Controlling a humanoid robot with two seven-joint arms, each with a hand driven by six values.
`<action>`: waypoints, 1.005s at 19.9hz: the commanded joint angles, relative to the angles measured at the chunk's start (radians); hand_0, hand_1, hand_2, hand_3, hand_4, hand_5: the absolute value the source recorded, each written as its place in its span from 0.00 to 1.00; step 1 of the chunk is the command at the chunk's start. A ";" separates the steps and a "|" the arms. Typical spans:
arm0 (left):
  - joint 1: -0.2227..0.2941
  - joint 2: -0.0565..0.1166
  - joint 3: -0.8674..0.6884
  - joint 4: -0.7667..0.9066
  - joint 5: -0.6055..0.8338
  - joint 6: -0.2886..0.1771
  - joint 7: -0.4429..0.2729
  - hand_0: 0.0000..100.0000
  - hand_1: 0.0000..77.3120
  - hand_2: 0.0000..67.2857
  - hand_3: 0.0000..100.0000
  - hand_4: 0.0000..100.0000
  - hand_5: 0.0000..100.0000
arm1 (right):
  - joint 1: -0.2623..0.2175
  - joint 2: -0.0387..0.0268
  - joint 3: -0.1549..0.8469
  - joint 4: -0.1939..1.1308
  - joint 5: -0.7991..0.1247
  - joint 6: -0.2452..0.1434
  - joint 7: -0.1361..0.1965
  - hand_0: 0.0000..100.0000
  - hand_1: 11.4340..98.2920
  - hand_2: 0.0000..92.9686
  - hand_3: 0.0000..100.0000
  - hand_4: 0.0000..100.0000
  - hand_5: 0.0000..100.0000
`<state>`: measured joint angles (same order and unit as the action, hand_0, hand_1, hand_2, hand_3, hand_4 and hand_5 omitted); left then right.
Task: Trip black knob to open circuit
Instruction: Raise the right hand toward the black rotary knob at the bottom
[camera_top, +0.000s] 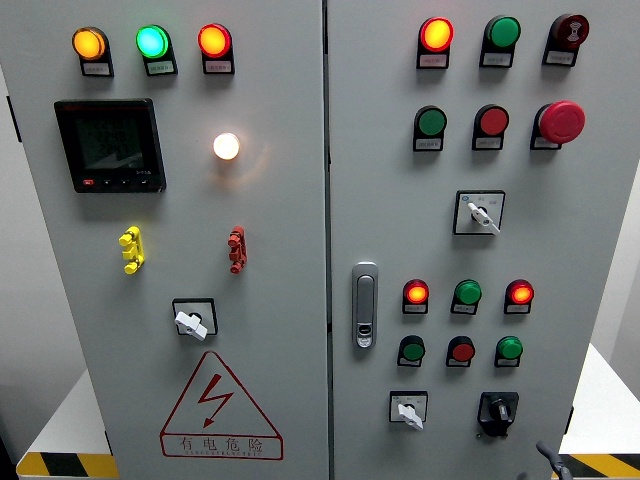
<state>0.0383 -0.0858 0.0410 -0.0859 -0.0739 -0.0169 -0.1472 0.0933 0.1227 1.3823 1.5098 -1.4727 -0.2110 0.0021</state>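
I see a grey cabinet (300, 330) with two doors. Left door: three lit lamps (151, 42) on top, a meter (110, 145), a white lamp (226, 146), yellow and red tags, a white switch (192, 320), a warning triangle (218, 408). Right door: handle (365, 305), rows of red and green buttons, a red stop button (561, 121). Black knob (498, 411) sits low on the right door. Right hand (549, 460) barely shows at the bottom edge, below-right of the knob, apart from it; I cannot tell whether its fingers are spread or closed.
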 joint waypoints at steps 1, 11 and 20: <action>0.000 0.000 -0.001 0.000 0.000 0.000 0.000 0.00 0.05 0.19 0.21 0.07 0.02 | 0.025 0.0000 -0.002 -0.020 0.000 0.001 -0.004 0.79 0.41 0.06 0.85 0.81 0.84; 0.000 -0.002 0.000 0.000 0.000 0.000 0.000 0.00 0.04 0.19 0.21 0.07 0.02 | 0.075 0.0046 -0.019 -0.074 0.002 0.002 -0.007 0.81 0.41 0.06 0.88 0.84 0.88; 0.000 -0.002 0.000 0.000 0.000 0.000 0.000 0.00 0.05 0.19 0.21 0.07 0.02 | 0.085 0.0122 -0.042 -0.077 0.002 0.004 -0.008 0.81 0.41 0.07 0.88 0.85 0.90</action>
<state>0.0381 -0.0874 0.0412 -0.0863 -0.0735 -0.0169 -0.1473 0.1791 0.1350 1.3439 1.4328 -1.4710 -0.2075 -0.0060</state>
